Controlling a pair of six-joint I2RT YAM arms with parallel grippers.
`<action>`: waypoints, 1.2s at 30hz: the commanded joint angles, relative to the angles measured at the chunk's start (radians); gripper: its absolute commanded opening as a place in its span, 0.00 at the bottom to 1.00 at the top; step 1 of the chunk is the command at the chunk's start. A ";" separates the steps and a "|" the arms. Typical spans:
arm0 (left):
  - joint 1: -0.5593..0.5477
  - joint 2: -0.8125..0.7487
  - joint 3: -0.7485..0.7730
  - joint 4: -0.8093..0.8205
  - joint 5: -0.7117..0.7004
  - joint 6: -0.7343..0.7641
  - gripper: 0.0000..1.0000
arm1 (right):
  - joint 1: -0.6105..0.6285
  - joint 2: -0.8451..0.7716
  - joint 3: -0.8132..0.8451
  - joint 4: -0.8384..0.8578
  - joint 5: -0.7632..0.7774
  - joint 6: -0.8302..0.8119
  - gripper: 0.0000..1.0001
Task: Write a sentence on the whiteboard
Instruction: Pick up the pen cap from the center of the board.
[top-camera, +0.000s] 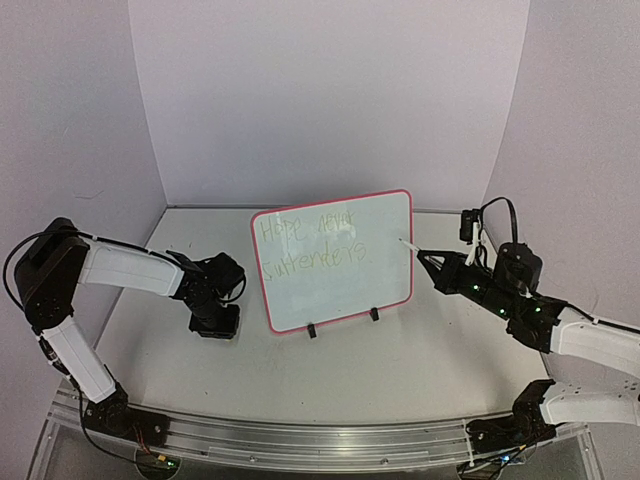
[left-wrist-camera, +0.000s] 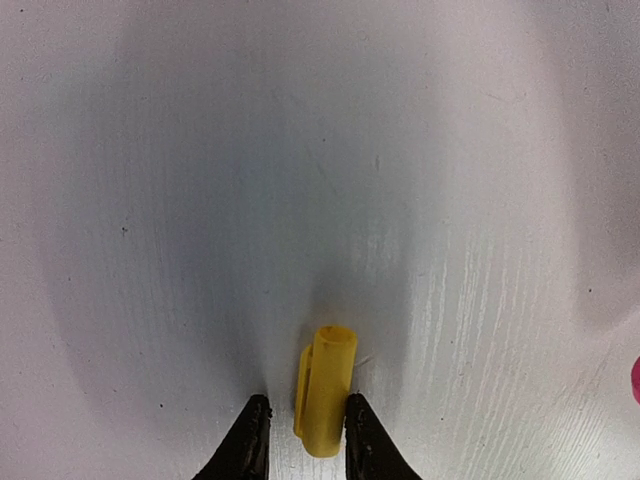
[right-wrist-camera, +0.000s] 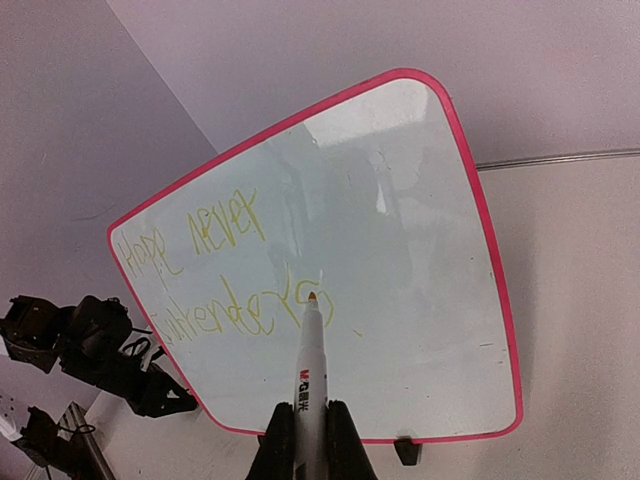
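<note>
Pinching the marker (right-wrist-camera: 312, 350), the right gripper (right-wrist-camera: 310, 425) is aiming at the whiteboard (right-wrist-camera: 410, 240) mid-table, beside the sentence (right-wrist-camera: 235, 315); a hard push is risking tipping it. Fingers (left-wrist-camera: 250, 440) of the left gripper (left-wrist-camera: 306, 425) are flanking a cap (left-wrist-camera: 327, 385), grip unclear.

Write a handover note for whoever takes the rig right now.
Left gripper: jaws either side of the yellow cap, which lies on the table; firm grip unclear.
Right gripper: shut on the marker, tip by the end of the sentence; contact unclear.
Whiteboard: upright, mid-table.
Done: "Hope never surrenders" reads in two lines.
Left: probably only recapping the marker and putting it down.
</note>
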 joint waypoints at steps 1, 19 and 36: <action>-0.003 -0.010 0.030 -0.038 -0.019 0.049 0.25 | -0.005 0.007 -0.005 0.013 0.010 0.007 0.00; -0.016 0.053 0.074 -0.111 -0.013 0.149 0.04 | -0.004 0.012 -0.002 0.011 0.008 0.011 0.00; -0.015 -0.251 0.076 -0.159 -0.165 0.122 0.00 | -0.005 -0.032 0.138 -0.204 -0.148 -0.034 0.00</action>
